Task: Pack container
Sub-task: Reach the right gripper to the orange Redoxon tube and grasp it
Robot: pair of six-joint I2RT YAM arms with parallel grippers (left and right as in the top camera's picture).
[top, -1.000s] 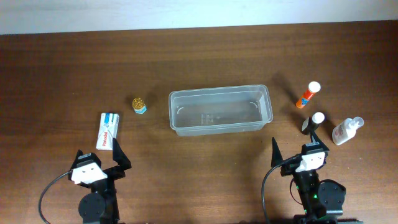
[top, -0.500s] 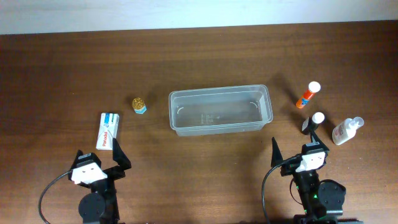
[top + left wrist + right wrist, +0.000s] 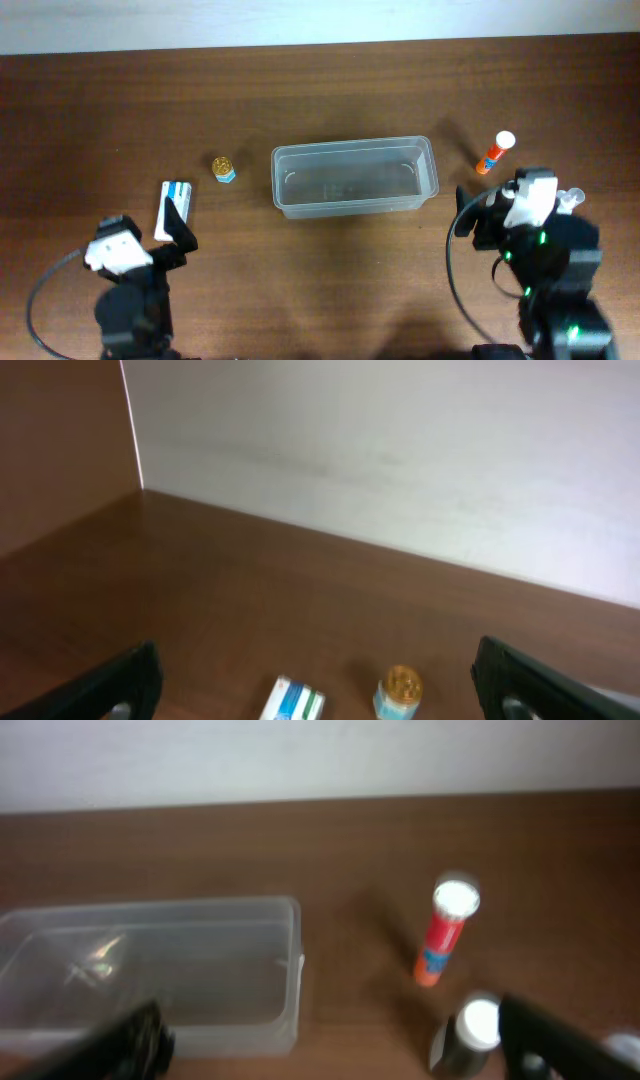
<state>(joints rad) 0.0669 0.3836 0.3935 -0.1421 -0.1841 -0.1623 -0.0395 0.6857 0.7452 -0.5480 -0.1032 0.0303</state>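
The container is a clear plastic tub at the table's middle, with nothing in it; it also shows in the right wrist view. My left gripper is open and empty, just short of a white and blue box, which also shows in the left wrist view. A small jar with a gold lid stands between box and container. My right gripper is open and empty, over a dark bottle with a white cap, hidden in the overhead view.
An orange tube with a white cap lies right of the container. A clear bottle peeks out beside my right arm. A white wall runs along the table's far edge.
Both arms have risen from their rest poses. The left gripper now partly covers the box's near end in the overhead view. The right arm now covers the dark bottle in the overhead view.
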